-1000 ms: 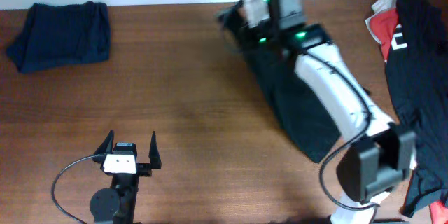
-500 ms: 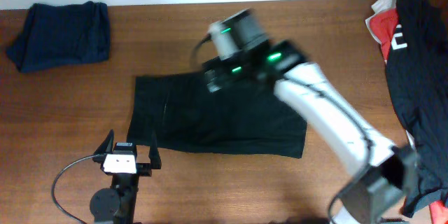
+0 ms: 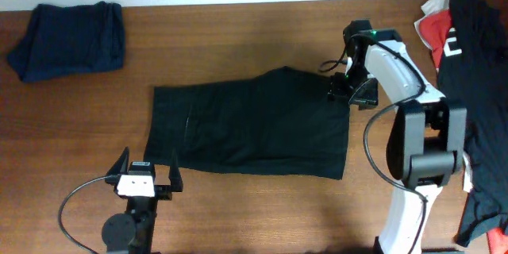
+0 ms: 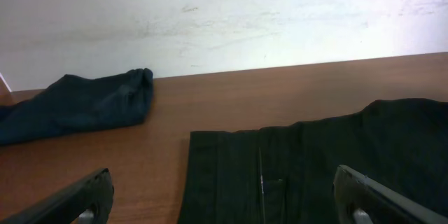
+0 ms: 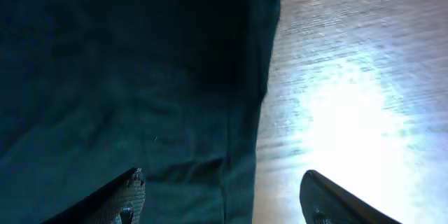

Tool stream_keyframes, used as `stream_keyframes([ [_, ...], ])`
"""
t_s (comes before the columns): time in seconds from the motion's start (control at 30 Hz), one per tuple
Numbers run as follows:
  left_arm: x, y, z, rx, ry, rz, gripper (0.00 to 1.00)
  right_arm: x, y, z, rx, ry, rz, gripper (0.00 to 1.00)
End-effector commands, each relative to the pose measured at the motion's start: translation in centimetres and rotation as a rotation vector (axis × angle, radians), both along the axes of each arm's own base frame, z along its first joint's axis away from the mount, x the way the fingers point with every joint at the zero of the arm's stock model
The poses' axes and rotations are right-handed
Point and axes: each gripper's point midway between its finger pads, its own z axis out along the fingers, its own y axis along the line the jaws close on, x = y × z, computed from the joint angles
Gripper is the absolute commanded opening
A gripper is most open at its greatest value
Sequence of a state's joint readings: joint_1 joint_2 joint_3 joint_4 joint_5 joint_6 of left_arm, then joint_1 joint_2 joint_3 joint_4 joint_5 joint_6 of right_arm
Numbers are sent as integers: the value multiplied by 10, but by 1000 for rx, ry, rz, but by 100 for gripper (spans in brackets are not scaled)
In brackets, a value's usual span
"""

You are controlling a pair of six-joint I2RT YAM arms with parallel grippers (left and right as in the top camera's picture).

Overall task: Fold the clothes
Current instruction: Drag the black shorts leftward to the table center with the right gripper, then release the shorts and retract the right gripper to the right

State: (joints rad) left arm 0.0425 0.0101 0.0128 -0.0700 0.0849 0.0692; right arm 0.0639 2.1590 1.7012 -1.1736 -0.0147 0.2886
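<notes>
One of the clothes, a black shorts-like garment (image 3: 246,127), lies spread flat in the middle of the table. My right gripper (image 3: 353,91) hovers over its far right corner, jaws wide apart and holding nothing. In the right wrist view the garment's edge (image 5: 126,77) runs under the open right gripper (image 5: 224,196), with bare wood to the right. My left gripper (image 3: 147,171) stands open at the garment's near left corner. The left wrist view shows the garment (image 4: 315,161) just ahead of the open left gripper (image 4: 227,199).
A folded dark navy piece (image 3: 71,38) rests at the far left corner, also visible in the left wrist view (image 4: 77,105). A heap of clothes (image 3: 460,63), black with a white "2" and red-and-white, hangs over the right edge. A white wall backs the table.
My right gripper swept the black garment leftward, let go of it, and swung back right. The garment went from bunched under the arm to lying flat. The left arm stayed still.
</notes>
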Motion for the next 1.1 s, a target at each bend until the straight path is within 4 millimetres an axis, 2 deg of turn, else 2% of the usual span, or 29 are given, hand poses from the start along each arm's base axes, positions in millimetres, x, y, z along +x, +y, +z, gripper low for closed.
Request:
stream_keyframes([
  [0.0, 0, 2, -1, 15, 1, 6, 99, 2, -5, -20, -21, 20, -8, 73],
  [0.07, 0, 2, -1, 15, 1, 6, 99, 7, -5, -22, -20, 3, -8, 65],
  [0.1, 0, 2, -1, 15, 1, 6, 99, 11, -5, -23, -19, -11, -8, 63],
  [0.23, 0, 2, -1, 15, 1, 6, 99, 20, -7, -27, -34, -41, -8, 63],
  [0.3, 0, 2, -1, 15, 1, 6, 99, 18, -10, -36, -52, -27, -8, 64],
  [0.4, 0, 2, -1, 15, 1, 6, 99, 21, -10, -38, -51, -36, -8, 62],
  [0.43, 0, 2, -1, 15, 1, 6, 99, 23, -10, -38, -51, -44, -8, 52],
  [0.47, 0, 2, -1, 15, 1, 6, 99, 28, -10, -38, -50, -67, -8, 31],
  [0.5, 0, 2, -1, 15, 1, 6, 99, 33, -9, -38, -48, -85, -5, 15],
  [0.53, 0, 2, -1, 15, 1, 6, 99, 38, -8, -38, -43, -107, 6, 4],
  [0.67, 0, 2, -1, 15, 1, 6, 99, 78, -7, -32, -42, -269, 66, 4],
  [0.73, 0, 2, -1, 15, 1, 6, 99, 91, -6, -29, -41, -323, 64, 4],
  [0.83, 0, 2, -1, 15, 1, 6, 99, 100, -6, -22, -47, -355, 104, 7],
  [0.87, 0, 2, -1, 15, 1, 6, 99, 104, -9, -14, -63, -359, 112, 16],
  [0.9, 0, 2, -1, 15, 1, 6, 99, 106, -11, -5, -74, -359, 111, 42],
  [0.93, 0, 2, -1, 15, 1, 6, 99, 107, -10, 4, -73, -356, 111, 48],
  [0.97, 0, 2, -1, 15, 1, 6, 99, 107, -10, 16, -73, -348, 111, 66],
  [1.0, 0, 2, -1, 15, 1, 6, 99, 105, -11, 28, -74, -335, 110, 100],
  [1.07, 0, 2, -1, 15, 1, 6, 99, 107, -24, 64, -77, -340, 81, 99],
])
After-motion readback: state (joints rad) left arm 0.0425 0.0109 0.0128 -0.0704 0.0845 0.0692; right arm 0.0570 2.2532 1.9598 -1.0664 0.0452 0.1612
